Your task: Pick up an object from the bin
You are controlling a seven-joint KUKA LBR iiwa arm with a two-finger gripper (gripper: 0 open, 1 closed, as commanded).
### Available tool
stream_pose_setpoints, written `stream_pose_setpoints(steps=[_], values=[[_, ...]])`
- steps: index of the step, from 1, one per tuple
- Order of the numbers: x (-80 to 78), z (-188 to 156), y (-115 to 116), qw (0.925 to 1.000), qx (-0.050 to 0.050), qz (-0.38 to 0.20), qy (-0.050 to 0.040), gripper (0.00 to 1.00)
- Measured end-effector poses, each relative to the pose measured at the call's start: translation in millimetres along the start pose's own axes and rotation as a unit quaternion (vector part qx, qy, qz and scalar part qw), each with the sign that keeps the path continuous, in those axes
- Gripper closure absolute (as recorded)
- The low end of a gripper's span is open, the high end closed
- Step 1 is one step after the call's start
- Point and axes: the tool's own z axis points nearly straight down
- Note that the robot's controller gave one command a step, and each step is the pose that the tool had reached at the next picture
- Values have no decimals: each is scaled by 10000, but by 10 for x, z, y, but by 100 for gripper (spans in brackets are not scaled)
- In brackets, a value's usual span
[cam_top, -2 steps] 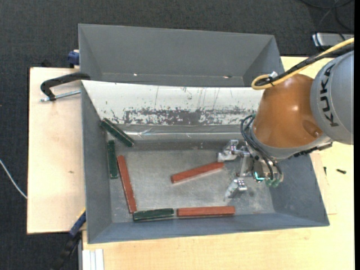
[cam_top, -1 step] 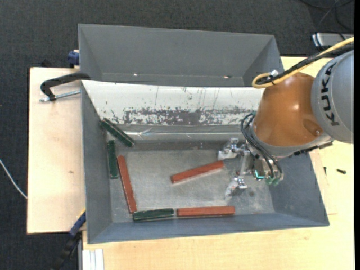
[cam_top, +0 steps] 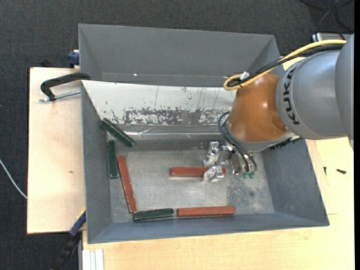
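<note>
My gripper (cam_top: 215,163) is low in the right half of the bin, under the orange wrist cover. A short red bar (cam_top: 187,172) lies flat on the bin floor just left of it, and the bar's right end reaches the gripper's metal tip. Whether the bar is gripped is hidden. A longer red bar (cam_top: 206,211) lies along the front wall, below the gripper.
A dark green bar (cam_top: 153,214) lies along the front wall, left of the long red one. Along the left wall lie a red bar (cam_top: 126,183) and a green bar (cam_top: 113,158). Another green bar (cam_top: 117,133) leans in the back left corner.
</note>
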Motion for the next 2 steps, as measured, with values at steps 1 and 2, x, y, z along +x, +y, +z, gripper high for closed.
stream_pose_setpoints(steps=[1,2], values=[[0,0,0,10000,0,-2,0,100],[-36,-1829,-91,9997,-1,228,-93,100]])
